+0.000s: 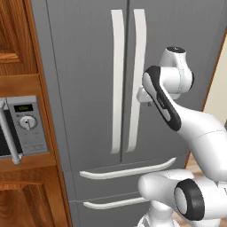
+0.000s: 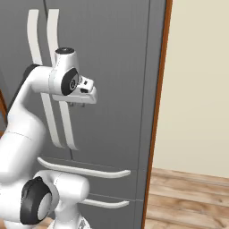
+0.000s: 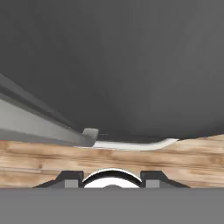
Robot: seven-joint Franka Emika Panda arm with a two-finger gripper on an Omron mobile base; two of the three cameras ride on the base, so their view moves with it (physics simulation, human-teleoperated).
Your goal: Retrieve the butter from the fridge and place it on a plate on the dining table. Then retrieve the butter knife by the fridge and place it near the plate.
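The robot's hand [image 2: 82, 96] is hovering beside the closed fridge [image 1: 88, 66] handles, jaws parted and empty; gripping the right handle [image 1: 136, 80] comes next.

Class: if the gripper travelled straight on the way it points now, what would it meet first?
Most likely the grey front of the fridge, which lies dead ahead of the open gripper in the hand view. The white drawer handle and wood floor sit below that line. Depth is hard to judge.
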